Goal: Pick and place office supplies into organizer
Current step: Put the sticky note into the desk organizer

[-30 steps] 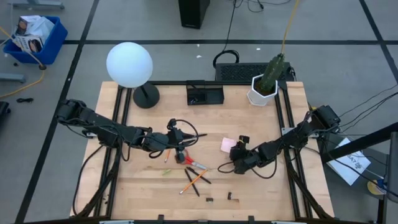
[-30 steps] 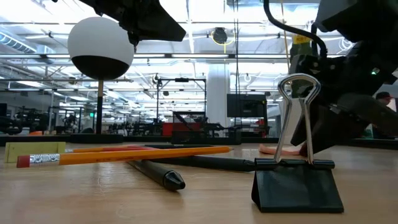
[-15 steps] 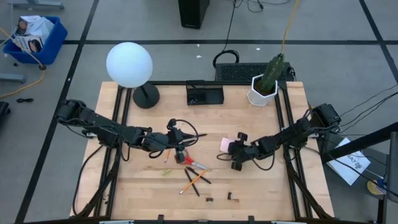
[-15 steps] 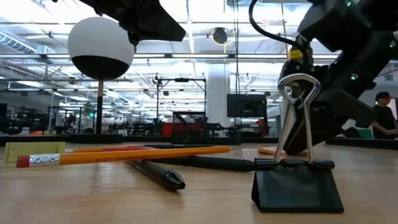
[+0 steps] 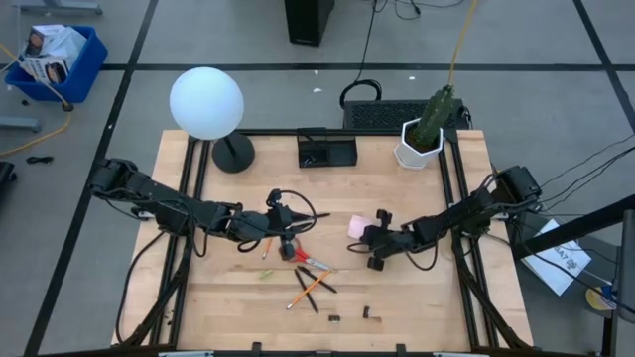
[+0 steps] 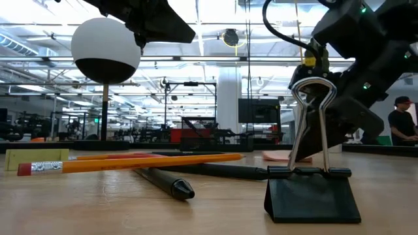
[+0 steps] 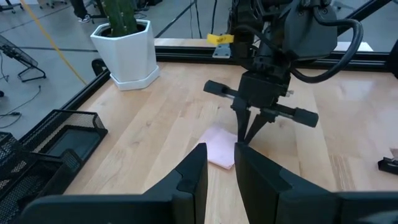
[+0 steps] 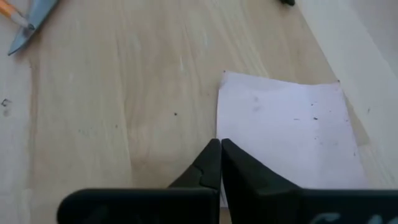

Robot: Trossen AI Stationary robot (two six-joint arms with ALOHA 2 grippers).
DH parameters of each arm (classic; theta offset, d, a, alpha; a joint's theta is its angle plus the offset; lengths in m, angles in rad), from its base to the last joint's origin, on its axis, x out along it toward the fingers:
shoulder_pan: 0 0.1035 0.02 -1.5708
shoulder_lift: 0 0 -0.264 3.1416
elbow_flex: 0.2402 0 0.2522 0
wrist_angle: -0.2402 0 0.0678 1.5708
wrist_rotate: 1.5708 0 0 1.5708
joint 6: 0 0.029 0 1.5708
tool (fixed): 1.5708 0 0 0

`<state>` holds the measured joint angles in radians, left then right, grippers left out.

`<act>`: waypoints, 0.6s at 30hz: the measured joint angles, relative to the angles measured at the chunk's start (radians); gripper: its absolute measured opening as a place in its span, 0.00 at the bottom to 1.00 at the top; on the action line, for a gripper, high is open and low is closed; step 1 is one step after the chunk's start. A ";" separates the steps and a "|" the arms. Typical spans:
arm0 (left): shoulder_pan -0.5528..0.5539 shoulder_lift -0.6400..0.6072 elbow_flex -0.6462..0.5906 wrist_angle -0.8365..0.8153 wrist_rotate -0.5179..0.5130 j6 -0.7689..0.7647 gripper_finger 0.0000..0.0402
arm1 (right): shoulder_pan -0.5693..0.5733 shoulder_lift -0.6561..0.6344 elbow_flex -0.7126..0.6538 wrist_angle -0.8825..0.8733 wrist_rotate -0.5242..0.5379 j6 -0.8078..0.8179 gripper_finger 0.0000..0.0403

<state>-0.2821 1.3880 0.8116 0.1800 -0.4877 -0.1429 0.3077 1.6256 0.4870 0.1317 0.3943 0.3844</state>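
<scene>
Right hand (image 7: pixel 245 144) snapped fully shut at edge of pink sticky-note pad (image 8: pixel 287 138), lying flat on worktop (image 5: pixel 417 307); whether gripped, unclear. Left hand (image 5: pixel 283 230) partly closed over scissors (image 5: pixel 311 261). Organizer (image 5: pixel 326 152) far off.

Floor: grey, crossed by dark tape lines around the bench (image 5: pixel 228 317).
Bench: pale wood planks, dark rails along its edges.
Lamp: white globe lamp (image 5: pixel 206 102) on a round black base (image 5: pixel 233 153) at a far corner of the bench.
Plant: cactus in a white pot (image 5: pixel 419 144) at the opposite far corner of the bench.
Bin: blue bin (image 5: pixel 55 61) on the floor, well beyond the lamp.
Room: open hall behind the bench, ceiling strip lights (image 6: pixel 215 59), a white pillar (image 6: pixel 230 98).
Person: seated figure (image 6: pixel 400 127) at the room's edge.
</scene>
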 joint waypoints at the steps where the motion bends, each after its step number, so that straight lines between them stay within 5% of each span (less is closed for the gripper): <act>1: 0.000 0.000 0.000 0.000 0.000 0.000 0.22 | 0.000 0.000 0.000 0.023 0.000 -0.008 0.00; 10: 0.038 0.000 0.000 -0.003 -0.014 -0.017 0.22 | 0.003 -0.002 0.002 0.146 -0.023 -0.060 0.00; 18: 0.149 0.009 0.000 0.001 0.317 -0.101 0.22 | 0.010 -0.016 0.001 0.257 -0.098 -0.109 0.05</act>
<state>-0.1333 1.3966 0.8118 0.1808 -0.1708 -0.2444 0.3176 1.6096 0.4877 0.3887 0.2968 0.2752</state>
